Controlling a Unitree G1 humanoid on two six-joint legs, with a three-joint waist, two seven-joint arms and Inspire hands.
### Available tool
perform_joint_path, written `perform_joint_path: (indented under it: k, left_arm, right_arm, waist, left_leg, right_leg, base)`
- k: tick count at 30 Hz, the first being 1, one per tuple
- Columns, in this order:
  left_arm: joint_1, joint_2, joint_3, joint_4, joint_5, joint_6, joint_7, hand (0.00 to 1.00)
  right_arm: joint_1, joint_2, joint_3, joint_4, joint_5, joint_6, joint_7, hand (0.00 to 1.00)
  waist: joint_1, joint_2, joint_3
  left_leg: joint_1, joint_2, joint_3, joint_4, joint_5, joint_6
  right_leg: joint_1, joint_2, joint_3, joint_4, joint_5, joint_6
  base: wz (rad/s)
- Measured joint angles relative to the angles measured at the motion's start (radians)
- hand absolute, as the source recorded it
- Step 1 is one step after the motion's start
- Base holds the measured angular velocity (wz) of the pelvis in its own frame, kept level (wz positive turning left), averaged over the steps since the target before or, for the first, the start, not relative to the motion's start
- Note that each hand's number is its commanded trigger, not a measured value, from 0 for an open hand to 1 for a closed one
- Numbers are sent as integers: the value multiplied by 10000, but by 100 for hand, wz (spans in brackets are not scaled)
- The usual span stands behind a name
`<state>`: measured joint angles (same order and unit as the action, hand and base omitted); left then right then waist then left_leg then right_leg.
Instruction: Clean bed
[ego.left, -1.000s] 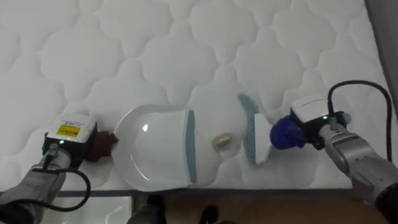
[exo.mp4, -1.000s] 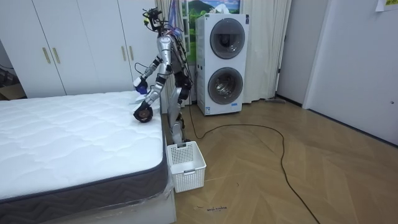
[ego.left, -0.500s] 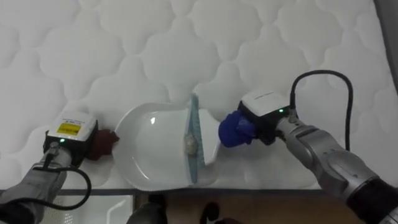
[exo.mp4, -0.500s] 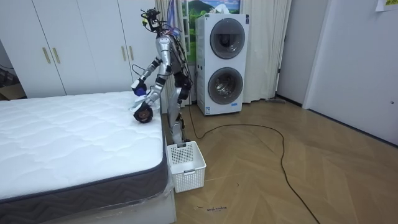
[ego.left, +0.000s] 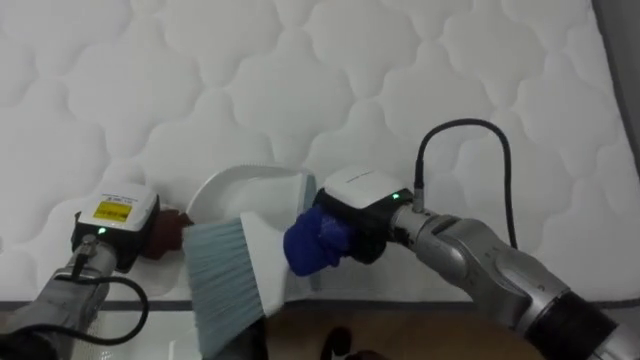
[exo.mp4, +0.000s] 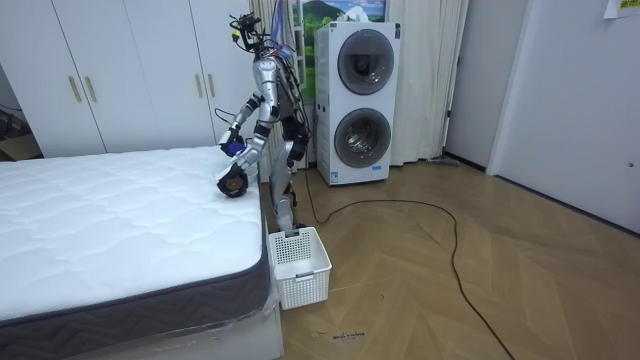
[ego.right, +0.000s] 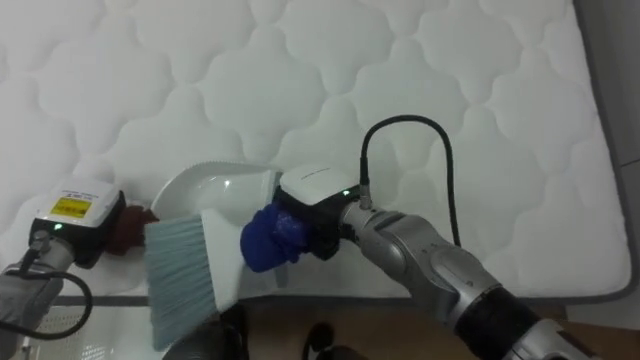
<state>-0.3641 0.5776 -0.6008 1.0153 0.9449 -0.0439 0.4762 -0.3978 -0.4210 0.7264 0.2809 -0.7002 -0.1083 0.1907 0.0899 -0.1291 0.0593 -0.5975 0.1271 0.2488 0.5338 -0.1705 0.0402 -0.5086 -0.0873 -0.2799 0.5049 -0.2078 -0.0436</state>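
Fingers (ego.left: 315, 245) of the right hand (ego.left: 350, 228) are curling tight round the brush (ego.left: 228, 280) handle — blue knuckles bunched, none spread. The brush is lying across the near side of the white dustpan (ego.left: 255, 188). Its grey-blue bristles are pointing left and hanging past the near edge of the mattress (ego.left: 300, 80). The left hand (ego.left: 165, 232), dark red, is closing on the dustpan's handle end at the view's left. The pan's rounded far rim is showing just beyond the brush, over the quilted surface. In the room view the robot is standing upright at the bed's side, both hands over the mattress edge — a white basket (exo.mp4: 298, 265) is sitting on the floor beside the bed, with stacked washing machines (exo.mp4: 360, 100) behind the robot.
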Motion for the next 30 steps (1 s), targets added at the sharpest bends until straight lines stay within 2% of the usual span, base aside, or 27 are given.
perform_joint_path:
  k: [15,20,23,25,27,30]
  left_arm:
    - [27,-173,118,256,23,13,238,100]
    - [65,-182,38,265,10,-8,415,100]
    - [302,-218,77,290,7,-4,560,100]
    - [554,-294,184,288,15,-4,668,100]
    - [804,-408,394,322,26,9,795,100]
    - [818,-495,519,334,92,18,810,100]
  right_arm:
    - [-225,95,-9,-23,12,-46,411,100]
    - [-234,-169,-15,139,558,-238,375,100]
    - [-205,-272,-36,335,1192,-243,354,100]
    - [-153,-381,-223,402,1746,-277,335,100]
    - [-150,-404,-858,799,2490,-450,38,100]
    - [-126,-401,-1658,1262,3256,-441,-405,100]
  waist:
    - [-45,-8,-7]
    - [-124,-9,-6]
    - [-189,-13,-5]
    - [-267,-27,-13]
    - [-411,-23,-11]
    - [-518,-25,-12]
  left_leg:
    - [19,-82,3,119,11,22]
    - [100,-162,-95,102,13,27]
    - [279,-178,-93,21,-16,65]
    - [498,-193,-86,-31,-16,67]
    - [711,-171,-97,-53,-23,77]
    - [781,-167,-175,-45,-27,82]
  right_leg:
    - [-140,-141,35,329,-115,-33]
    - [-37,-186,21,357,-153,9]
    - [177,-194,13,314,-173,42]
    - [360,-243,26,299,-209,88]
    - [643,-184,23,126,-193,121]
    - [821,-173,-72,43,-186,128]
  base:
    - [-1]
    - [5]
    - [3]
    - [6]
    - [4]
    - [11]
